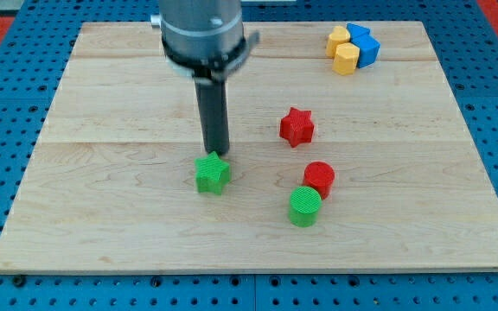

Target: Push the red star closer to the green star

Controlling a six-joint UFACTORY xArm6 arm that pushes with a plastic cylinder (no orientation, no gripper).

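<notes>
The red star (pixel 296 126) lies on the wooden board (pixel 102 173), right of centre. The green star (pixel 213 174) lies to its lower left, near the board's middle. My tip (pixel 218 154) stands right at the green star's top edge, seemingly touching it. The tip is well to the left of the red star, about a star's width and a half away.
A red cylinder (pixel 319 178) and a green cylinder (pixel 305 206) sit touching each other below the red star. A cluster of yellow (pixel 345 57) and blue (pixel 366 47) blocks sits at the board's top right. A blue pegboard surrounds the board.
</notes>
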